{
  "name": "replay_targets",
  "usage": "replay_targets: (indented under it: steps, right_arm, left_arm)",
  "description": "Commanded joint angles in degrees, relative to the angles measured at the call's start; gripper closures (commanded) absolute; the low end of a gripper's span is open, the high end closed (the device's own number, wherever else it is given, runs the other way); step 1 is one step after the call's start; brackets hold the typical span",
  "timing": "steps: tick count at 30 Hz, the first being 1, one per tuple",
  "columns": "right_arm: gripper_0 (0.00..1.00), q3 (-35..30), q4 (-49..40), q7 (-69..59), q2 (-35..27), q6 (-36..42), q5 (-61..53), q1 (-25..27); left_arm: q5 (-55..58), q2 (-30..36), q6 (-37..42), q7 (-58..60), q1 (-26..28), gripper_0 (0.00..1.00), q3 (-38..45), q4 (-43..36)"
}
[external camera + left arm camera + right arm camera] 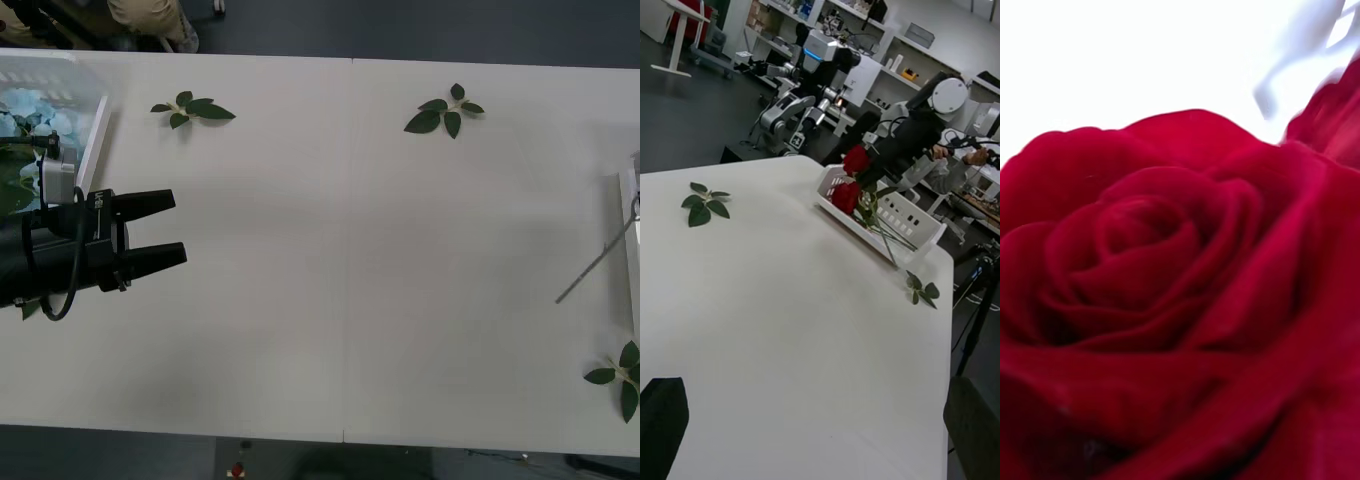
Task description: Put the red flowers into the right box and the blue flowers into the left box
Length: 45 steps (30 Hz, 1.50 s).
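The left gripper (180,227) hangs over the white counter (340,300) at about nine o'clock in the front view, just beside the left box (95,135). Its black jaws are spread with nothing between them, pointing toward three o'clock. The left box sits at ten o'clock on the counter, touching the view's edge, and the blue flowers (28,112) lie inside it with big green leaves below them toward the arm.

The right box (899,217) stands at the far end of the counter, seen from the left wrist as a white slotted bin; in the front view only its pale rim (626,200) shows at three o'clock. The red flowers (850,180) are at that box: two rose heads, one above the other, with green stems slanting down over the box's near wall. In the front view one thin stem (595,262) sticks out over the rim onto the counter. The right arm, dark with a white joint, reaches down over these roses; its jaws are pinched shut. The right wrist view has a deep-red rose head (1172,300) pressed up close.

Three loose leaf sprigs lie on the counter: one at eleven o'clock (192,110), one at one o'clock (445,112), one at four o'clock (622,375).
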Motion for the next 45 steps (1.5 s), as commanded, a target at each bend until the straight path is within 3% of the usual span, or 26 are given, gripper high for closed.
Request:
replay_targets:
  steps: [1,8,13,25,26,28,29,31,35,40,45]
  right_arm:
    - [1.00,0.02,5.81,10.90,-4.01,-0.11,0.70,-3.17]
    - [1.00,-0.07,13.72,26.28,-5.59,-1.34,6.24,-6.16]
    - [1.00,0.02,17.24,33.22,-5.50,-6.79,11.34,-6.51]
    - [0.99,4.85,24.18,36.56,-4.80,-15.76,13.27,-6.51]
    - [0.93,4.94,24.36,36.65,-4.71,-16.02,13.45,-6.51]
    - [0.59,4.94,24.71,36.74,-4.71,-16.55,14.24,-6.51]
    - [0.47,4.94,24.71,36.82,-4.71,-16.64,14.33,-6.51]
    - [0.35,5.02,24.62,37.18,-4.71,-16.64,14.68,-6.51]
    - [0.27,5.20,24.71,38.23,-4.71,-16.64,14.59,-6.51]
    - [0.24,5.46,24.53,44.74,-4.71,-16.55,12.57,-6.51]
    - [0.23,4.59,20.49,47.46,-4.88,-9.34,8.70,-5.99]
  left_arm:
    - [0.60,1.97,-0.26,0.34,0.98,0.00,-0.59,-0.94]
    - [0.60,1.97,-0.26,0.34,0.98,0.00,-0.59,-0.94]
    - [0.60,1.97,-0.26,0.34,0.98,0.00,-0.59,-0.94]
    - [0.60,1.97,-0.26,0.34,0.98,0.00,-0.59,-0.94]
    - [0.60,1.97,-0.26,0.34,0.98,0.00,-0.59,-0.94]
    - [0.60,1.97,-0.26,0.34,0.98,0.00,-0.59,-0.94]
    - [0.60,1.97,-0.26,0.34,0.98,0.00,-0.59,-0.94]
    - [0.60,1.97,-0.26,0.34,0.98,0.00,-0.59,-0.94]
    - [0.60,1.97,-0.26,0.34,0.98,0.00,-0.59,-0.94]
    - [0.60,1.97,-0.26,0.34,0.98,0.00,-0.59,-0.94]
    - [0.60,1.97,-0.26,0.34,0.98,0.00,-0.59,-0.94]
